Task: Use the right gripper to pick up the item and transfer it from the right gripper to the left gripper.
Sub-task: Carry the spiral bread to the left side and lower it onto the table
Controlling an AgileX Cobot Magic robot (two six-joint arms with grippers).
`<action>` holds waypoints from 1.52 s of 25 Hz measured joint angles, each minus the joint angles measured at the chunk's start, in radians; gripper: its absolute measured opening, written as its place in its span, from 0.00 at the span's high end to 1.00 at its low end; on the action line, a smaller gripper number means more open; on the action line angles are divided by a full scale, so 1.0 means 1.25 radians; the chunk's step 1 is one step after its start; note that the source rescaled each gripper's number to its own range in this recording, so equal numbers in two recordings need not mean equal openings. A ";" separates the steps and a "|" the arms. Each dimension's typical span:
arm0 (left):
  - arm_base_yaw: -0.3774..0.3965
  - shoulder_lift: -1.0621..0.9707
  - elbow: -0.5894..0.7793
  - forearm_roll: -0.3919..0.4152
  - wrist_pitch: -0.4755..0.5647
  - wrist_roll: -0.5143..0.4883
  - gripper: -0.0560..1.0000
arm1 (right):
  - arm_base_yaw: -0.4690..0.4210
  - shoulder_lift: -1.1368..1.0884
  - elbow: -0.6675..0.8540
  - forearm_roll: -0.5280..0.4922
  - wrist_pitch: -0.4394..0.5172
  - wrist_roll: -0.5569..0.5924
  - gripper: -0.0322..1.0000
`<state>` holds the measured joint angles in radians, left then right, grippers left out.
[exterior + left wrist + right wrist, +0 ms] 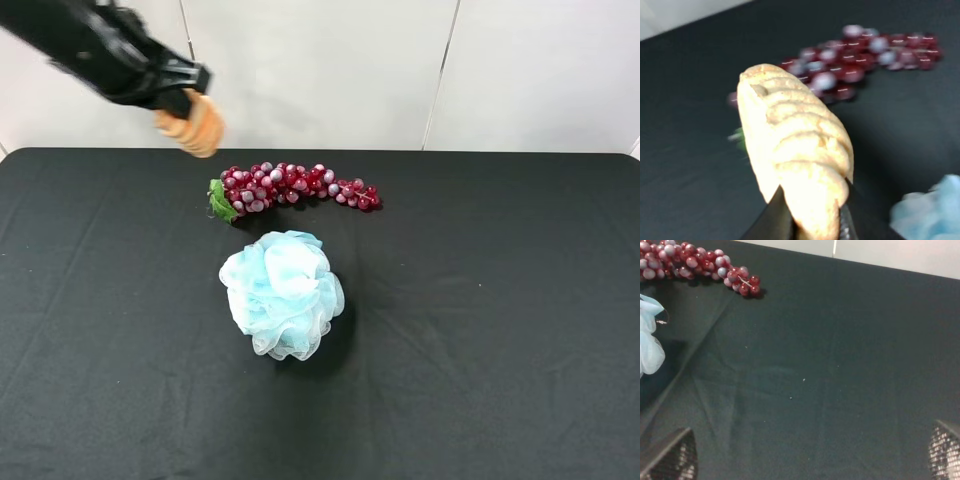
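The golden-tan ridged bread loaf (195, 126) hangs in the air above the table's far left, held at one end by my left gripper (178, 98), which is shut on it. In the left wrist view the loaf (795, 145) sticks out from between the black jaws of the left gripper (810, 222). My right gripper (807, 455) shows only in the right wrist view. Its two mesh-patterned fingertips (670, 457) stand far apart at the frame's lower corners, open and empty over bare black cloth. The right arm is out of the exterior high view.
A dark-red grape bunch (295, 187) lies at the back middle of the black table (500, 330). A white-blue mesh bath pouf (282, 293) sits just in front of it. Both also show in the wrist views: grapes (865, 55) (695, 265), pouf (930, 210) (647, 340).
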<state>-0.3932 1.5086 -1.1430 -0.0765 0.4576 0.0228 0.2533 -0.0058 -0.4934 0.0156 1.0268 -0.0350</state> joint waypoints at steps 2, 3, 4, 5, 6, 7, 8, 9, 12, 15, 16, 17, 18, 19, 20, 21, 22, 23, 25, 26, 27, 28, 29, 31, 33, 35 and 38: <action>0.024 -0.031 0.038 0.019 -0.007 -0.008 0.95 | 0.000 0.000 0.000 0.000 0.000 0.000 0.00; 0.032 -0.046 0.060 0.021 -0.017 -0.008 0.95 | 0.000 0.000 0.000 0.000 0.000 0.000 0.00; 0.042 -0.068 0.096 0.023 -0.035 -0.008 0.95 | 0.000 0.000 0.000 0.000 0.000 0.000 0.00; 0.047 -0.085 0.130 0.024 -0.060 -0.009 0.95 | 0.000 0.000 0.000 0.000 0.000 0.000 0.00; 0.050 -0.105 0.161 0.024 -0.087 -0.009 0.95 | 0.000 0.000 0.000 0.000 0.000 0.000 0.00; 0.051 -0.125 0.194 0.024 -0.124 -0.009 0.95 | 0.000 0.000 0.000 0.000 0.000 0.000 0.00; 0.052 -0.142 0.241 0.024 -0.163 -0.009 0.95 | 0.000 0.000 0.000 0.000 0.000 0.000 0.00; 0.052 -0.171 0.315 0.022 -0.241 -0.010 0.95 | 0.000 0.000 0.000 0.000 0.000 0.000 0.00; 0.052 -0.194 0.424 0.017 -0.325 -0.028 0.95 | 0.000 0.000 0.000 0.000 0.000 0.000 0.00; 0.052 -0.195 0.491 0.017 -0.382 -0.049 0.95 | 0.000 0.000 0.000 0.000 0.000 0.000 0.00; 0.052 -0.195 0.517 0.017 -0.408 -0.055 0.95 | 0.000 0.000 0.000 0.000 0.000 0.000 0.00; 0.052 -0.195 0.546 0.017 -0.444 -0.062 0.95 | 0.000 0.000 0.000 0.000 0.000 0.000 0.00; 0.052 -0.195 0.567 0.016 -0.469 -0.065 0.95 | 0.000 0.000 0.000 0.000 0.000 0.000 0.00; 0.052 -0.195 0.588 0.016 -0.497 -0.069 0.95 | 0.000 0.000 0.000 0.000 0.000 0.000 0.00; 0.052 -0.195 0.605 0.016 -0.521 -0.074 0.95 | 0.000 0.000 0.000 0.000 0.000 0.000 0.00; 0.052 -0.195 0.617 0.015 -0.538 -0.076 0.95 | 0.000 0.000 0.000 0.000 0.000 0.000 0.00; 0.052 -0.196 0.630 0.015 -0.556 -0.077 0.95 | 0.000 0.000 0.000 0.000 0.000 0.000 0.00; 0.052 -0.196 0.641 0.015 -0.570 -0.077 0.95 | 0.000 0.000 0.000 0.000 0.000 0.000 0.00; 0.052 -0.196 0.654 0.015 -0.594 -0.077 0.95 | 0.000 0.000 0.000 0.000 0.000 0.000 0.00; 0.052 -0.196 0.659 0.015 -0.604 -0.077 0.95 | 0.000 0.000 0.000 0.000 0.000 0.000 0.00; 0.052 -0.196 0.664 0.015 -0.616 -0.077 0.95 | 0.000 0.000 0.000 0.000 0.000 0.000 0.00; 0.052 -0.196 0.668 0.014 -0.623 -0.077 0.95 | 0.000 0.000 0.000 0.000 0.000 0.000 0.00; 0.052 -0.196 0.669 0.014 -0.624 -0.077 0.95 | 0.000 0.000 0.000 0.000 0.000 0.000 0.00; 0.052 -0.196 0.670 0.014 -0.630 -0.077 0.95 | 0.000 0.000 0.000 0.000 0.000 0.000 0.00; 0.052 -0.196 0.670 0.014 -0.633 -0.078 0.95 | 0.000 0.000 0.000 0.000 0.000 0.000 0.00; 0.052 -0.196 0.670 0.014 -0.637 -0.080 0.95 | 0.000 0.000 0.000 0.000 0.000 0.000 0.00; 0.052 -0.196 0.670 0.014 -0.624 -0.080 0.90 | 0.000 0.000 0.000 0.000 0.000 0.000 0.00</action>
<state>-0.3279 1.2636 -0.3053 -0.0589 -0.3228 -0.0771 0.2533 -0.0058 -0.4934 0.0156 1.0268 -0.0350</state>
